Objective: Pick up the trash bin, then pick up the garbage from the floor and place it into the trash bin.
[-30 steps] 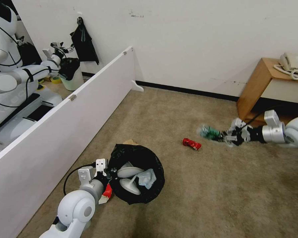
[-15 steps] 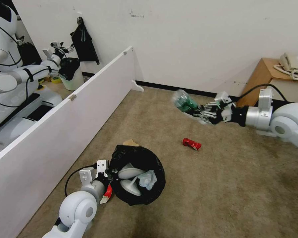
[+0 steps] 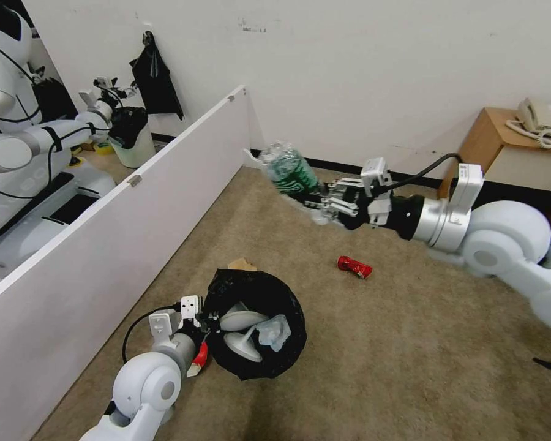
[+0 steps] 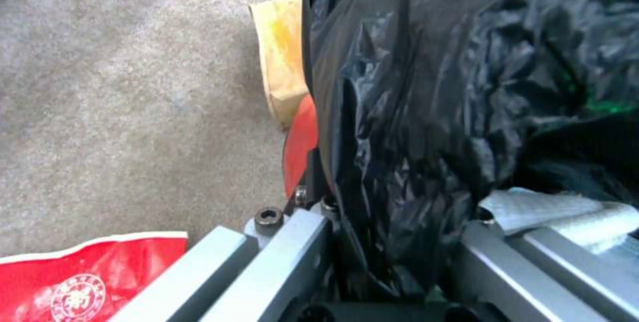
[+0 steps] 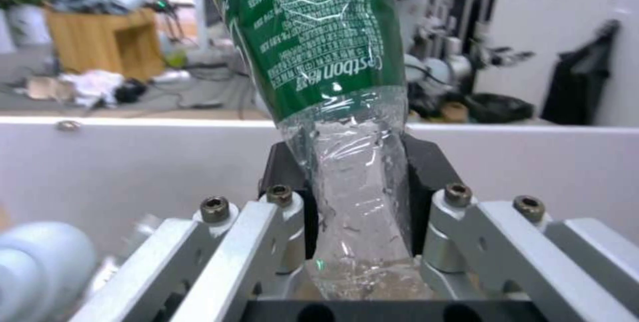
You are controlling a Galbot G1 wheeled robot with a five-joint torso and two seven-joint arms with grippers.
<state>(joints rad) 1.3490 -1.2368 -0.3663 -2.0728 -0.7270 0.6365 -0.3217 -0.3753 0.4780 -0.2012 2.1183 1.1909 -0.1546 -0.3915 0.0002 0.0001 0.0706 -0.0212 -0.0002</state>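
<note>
Bottle (image 3: 291,171), green-labelled and crushed, hangs pinched in the right gripper (image 3: 315,205) at twelve o'clock beyond the trash bin (image 3: 254,324), whose bag-covered rim the left gripper (image 3: 203,321) clamps at nine o'clock, red body mostly hidden.

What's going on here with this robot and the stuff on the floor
The robot is tidying litter off the carpet. Its left gripper is clamped on the rim of the trash bin, which already holds white slippers and a light blue cloth. Its right gripper holds a crushed green-labelled bottle in the air, beyond the bin. A red can lies on the floor.
</note>
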